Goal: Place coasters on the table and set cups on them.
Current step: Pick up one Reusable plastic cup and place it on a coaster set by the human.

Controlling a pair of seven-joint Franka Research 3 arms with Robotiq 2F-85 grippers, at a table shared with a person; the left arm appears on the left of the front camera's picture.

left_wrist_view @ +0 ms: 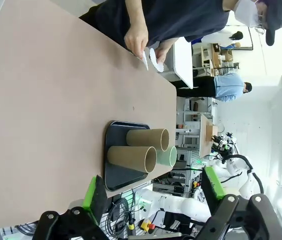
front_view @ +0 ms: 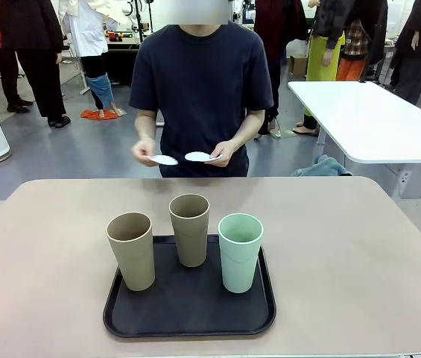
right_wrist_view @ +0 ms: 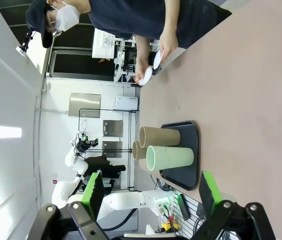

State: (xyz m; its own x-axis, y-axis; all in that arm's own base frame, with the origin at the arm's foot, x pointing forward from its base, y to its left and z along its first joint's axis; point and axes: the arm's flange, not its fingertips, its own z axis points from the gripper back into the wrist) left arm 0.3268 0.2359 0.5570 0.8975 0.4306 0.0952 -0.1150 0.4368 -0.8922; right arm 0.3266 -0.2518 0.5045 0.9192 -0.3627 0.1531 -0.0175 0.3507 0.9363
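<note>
Holding left hand [left_wrist_view: 153, 187] and right hand [right_wrist_view: 150, 187] wide open and empty, clear of the desk [front_view: 344, 246], with coasters [front_view: 164, 159] kept by the person [front_view: 203, 82] beyond its far edge, likely to lay first, and cups [front_view: 189, 229] parked upright on the black tray [front_view: 188, 317].

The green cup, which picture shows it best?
The front view: the green cup stands whole and upright on the black tray, nothing in front. The right wrist view shows it whole too, but turned sideways. In the left wrist view the two brown cups hide most of it.
</note>
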